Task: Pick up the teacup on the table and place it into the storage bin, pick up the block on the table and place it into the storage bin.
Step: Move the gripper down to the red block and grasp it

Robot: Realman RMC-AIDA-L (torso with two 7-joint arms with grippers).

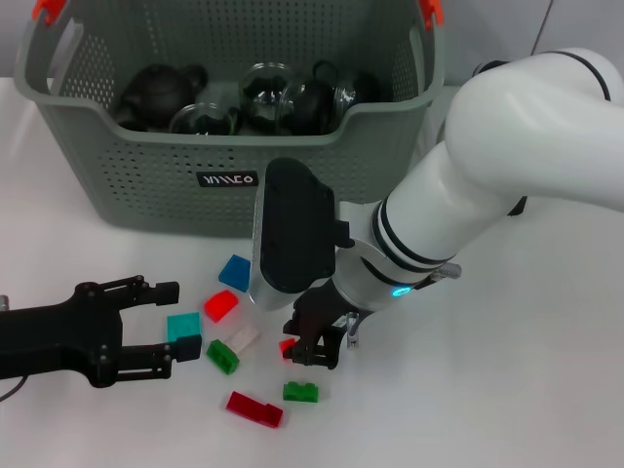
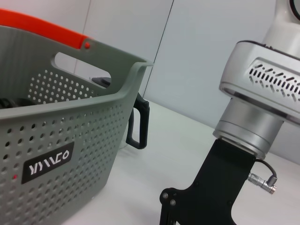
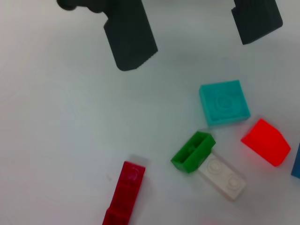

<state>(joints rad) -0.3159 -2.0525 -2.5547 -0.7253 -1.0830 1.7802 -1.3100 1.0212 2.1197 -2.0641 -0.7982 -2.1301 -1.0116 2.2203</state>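
Now we see our right end effector [image 1: 312,341] low over the bench [image 1: 526,390], starting to open beside a small red block [image 1: 289,346] among scattered blocks. Our left end effector [image 1: 168,327] rests released beside a teal block [image 1: 181,325]; the storage bin [image 1: 146,185] stands behind.

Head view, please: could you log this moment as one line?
right gripper: opening by small red block | left gripper: open by teal block | bin: holds teaware
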